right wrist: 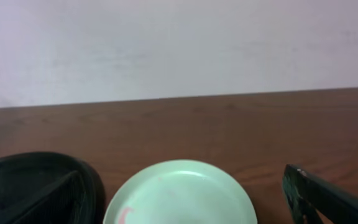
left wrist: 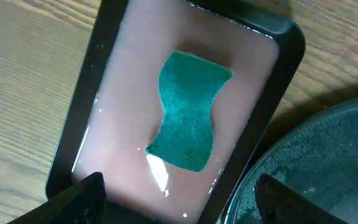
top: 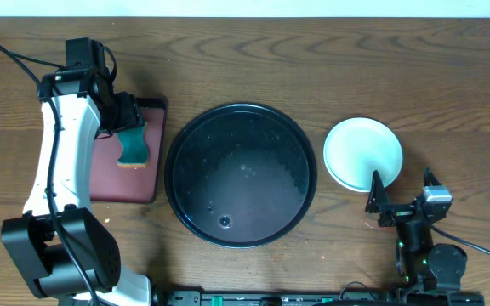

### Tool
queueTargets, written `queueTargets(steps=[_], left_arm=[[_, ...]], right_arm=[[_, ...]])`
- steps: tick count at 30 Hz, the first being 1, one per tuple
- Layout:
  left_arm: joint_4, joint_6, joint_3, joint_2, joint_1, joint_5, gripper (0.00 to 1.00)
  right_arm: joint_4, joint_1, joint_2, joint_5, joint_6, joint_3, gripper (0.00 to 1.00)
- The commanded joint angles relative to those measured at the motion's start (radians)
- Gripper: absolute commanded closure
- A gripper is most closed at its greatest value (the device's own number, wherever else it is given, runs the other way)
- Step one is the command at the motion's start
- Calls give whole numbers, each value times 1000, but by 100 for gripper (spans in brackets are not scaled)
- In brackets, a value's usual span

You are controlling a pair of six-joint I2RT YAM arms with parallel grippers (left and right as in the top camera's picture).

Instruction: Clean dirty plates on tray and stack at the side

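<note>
My left claw (left wrist: 182, 190) hangs open above the green sponge (left wrist: 188, 112); my right claw (right wrist: 185, 190) gapes beside the plate (top: 363, 153), frame right of the bare black tray (top: 241, 174). Sponge ungripped, the plate's red smear (right wrist: 127, 216) could go unwiped

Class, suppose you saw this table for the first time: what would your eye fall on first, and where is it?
The large glossy black tray sits mid-table, speckled with droplets and holding no plates. Left of it, a green sponge lies on a red rectangular tray below the open left gripper. Right of it, a pale mint plate with a small red smear rests on the wood tabletop.
</note>
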Motion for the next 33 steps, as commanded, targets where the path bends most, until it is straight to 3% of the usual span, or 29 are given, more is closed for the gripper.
queueTargets(steps=[1,33], left_arm=[[-4,-9,10,6,2,-5,23],[-5,-9,10,6,2,-5,23]], right_arm=[[-8,8,-7,-7,-13,-3,1],[-47,8,3,-18,18,-3,1]])
